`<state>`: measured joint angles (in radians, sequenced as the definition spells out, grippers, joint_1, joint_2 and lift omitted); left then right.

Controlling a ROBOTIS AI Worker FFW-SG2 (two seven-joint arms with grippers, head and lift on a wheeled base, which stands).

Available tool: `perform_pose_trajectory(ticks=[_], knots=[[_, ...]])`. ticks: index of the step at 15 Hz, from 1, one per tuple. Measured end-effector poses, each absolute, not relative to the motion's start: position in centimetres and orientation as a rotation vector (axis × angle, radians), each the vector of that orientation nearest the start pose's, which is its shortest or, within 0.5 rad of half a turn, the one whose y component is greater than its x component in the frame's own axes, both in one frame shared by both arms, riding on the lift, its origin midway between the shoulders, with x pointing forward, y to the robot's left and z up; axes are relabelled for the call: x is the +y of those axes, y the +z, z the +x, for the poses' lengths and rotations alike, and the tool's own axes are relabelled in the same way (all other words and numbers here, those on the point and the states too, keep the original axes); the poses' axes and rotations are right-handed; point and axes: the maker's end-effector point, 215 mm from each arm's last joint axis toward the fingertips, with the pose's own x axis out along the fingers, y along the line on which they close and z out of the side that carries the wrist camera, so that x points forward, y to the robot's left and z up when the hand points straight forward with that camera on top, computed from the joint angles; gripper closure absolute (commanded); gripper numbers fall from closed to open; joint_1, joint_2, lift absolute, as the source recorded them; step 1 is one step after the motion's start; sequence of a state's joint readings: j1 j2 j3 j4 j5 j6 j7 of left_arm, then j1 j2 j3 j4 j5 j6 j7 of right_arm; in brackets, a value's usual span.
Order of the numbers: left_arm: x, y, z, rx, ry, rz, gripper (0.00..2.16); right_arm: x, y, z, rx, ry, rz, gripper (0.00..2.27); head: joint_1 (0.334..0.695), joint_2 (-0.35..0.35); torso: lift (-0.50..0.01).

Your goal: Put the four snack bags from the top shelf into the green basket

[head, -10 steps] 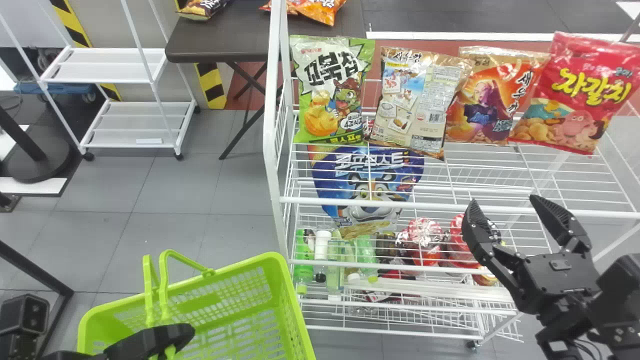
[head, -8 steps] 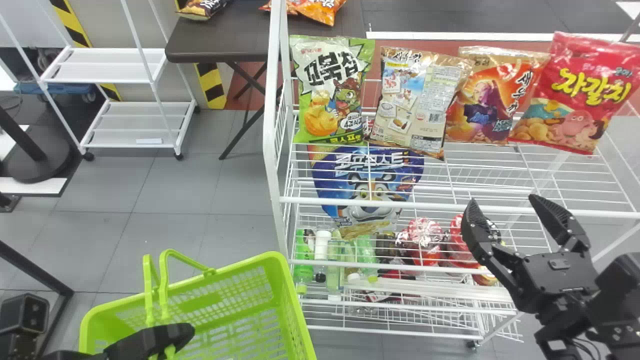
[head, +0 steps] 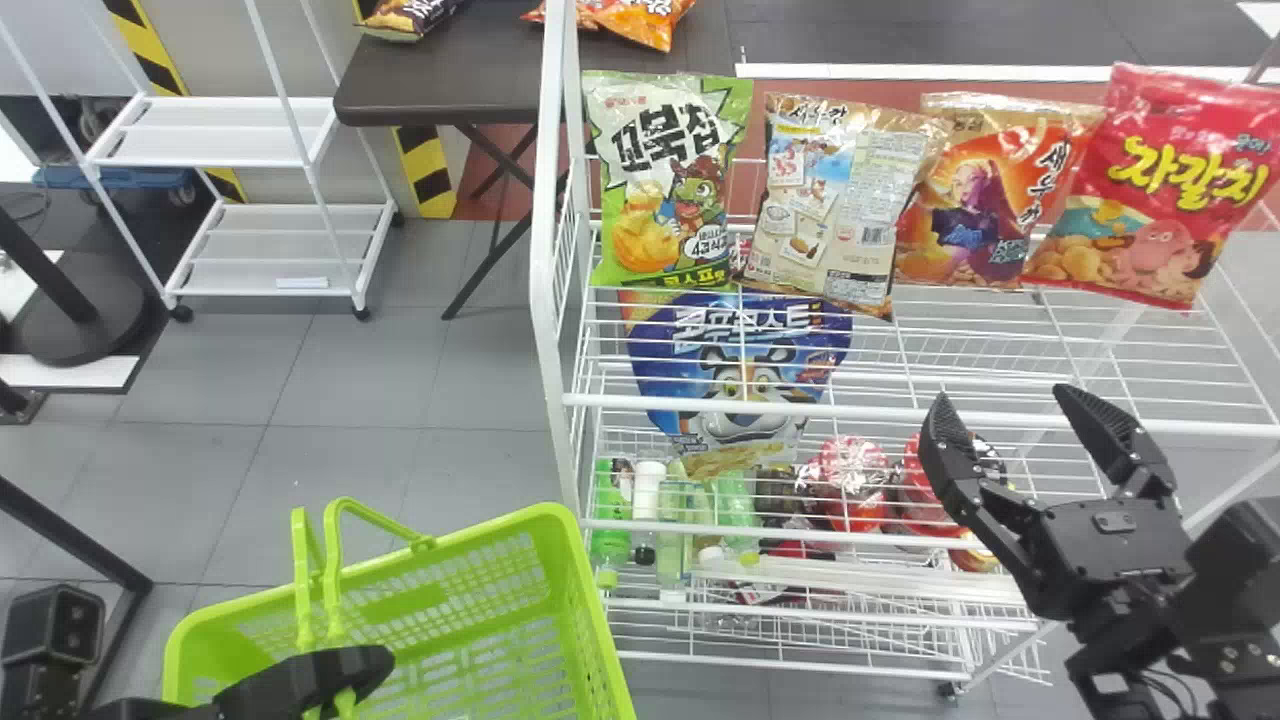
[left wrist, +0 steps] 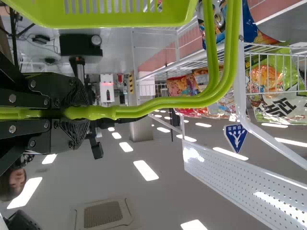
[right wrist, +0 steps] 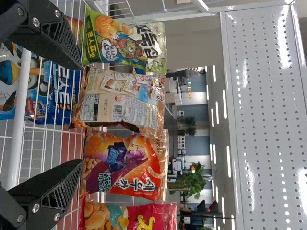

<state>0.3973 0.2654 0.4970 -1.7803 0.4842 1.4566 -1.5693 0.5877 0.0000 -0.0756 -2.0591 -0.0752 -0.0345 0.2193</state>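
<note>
Four snack bags stand in a row on the top shelf: a green one (head: 668, 180), a tan one (head: 835, 205), an orange one (head: 985, 190) and a red one (head: 1155, 190). My right gripper (head: 1000, 400) is open in front of the rack, nearer than the bags, with nothing between its fingers; in the right wrist view the open right gripper (right wrist: 79, 115) faces the tan and orange bags. Low at the left, my left gripper (head: 375, 665) holds the handles of the green basket (head: 590, 620). The left wrist view has the left gripper (left wrist: 72, 113) shut on the handles.
The white rack's front rail (head: 900, 411) runs below the bags. A blue bag (head: 740, 370) is beneath the top shelf, with bottles (head: 645, 500) and red packs (head: 850, 480) lower down. A dark table (head: 450, 85) and a white cart (head: 215, 130) stand behind at the left.
The right gripper has shifted slightly left and up in the head view, still open. The left gripper keeps its hold on the basket handles, and the bags stand as before.
</note>
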Motion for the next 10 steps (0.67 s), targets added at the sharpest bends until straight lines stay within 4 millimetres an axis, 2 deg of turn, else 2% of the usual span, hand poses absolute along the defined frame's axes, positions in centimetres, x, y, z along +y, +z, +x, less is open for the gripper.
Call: perform_pose_trajectory(ticks=[4,6,8,10], knots=[[24.0,-39.5,24.2,0.811,-0.981,-1.347,2.15,-21.1,-35.8,42.7,0.052,0.167,0.055,0.14,0.695,0.046,0.000],[23.9,-39.6,24.2,0.814,-0.979,-1.345,2.15,-19.9,-36.1,44.5,0.045,0.187,0.066,0.14,0.695,0.066,0.000],[23.9,-39.6,24.2,0.815,-0.979,-1.345,2.15,-18.0,-35.9,46.6,0.030,0.218,0.076,0.14,0.695,0.087,0.000],[24.0,-39.7,24.1,0.816,-0.975,-1.347,2.15,-15.3,-35.3,48.9,0.014,0.264,0.076,0.14,0.695,0.135,0.000]])
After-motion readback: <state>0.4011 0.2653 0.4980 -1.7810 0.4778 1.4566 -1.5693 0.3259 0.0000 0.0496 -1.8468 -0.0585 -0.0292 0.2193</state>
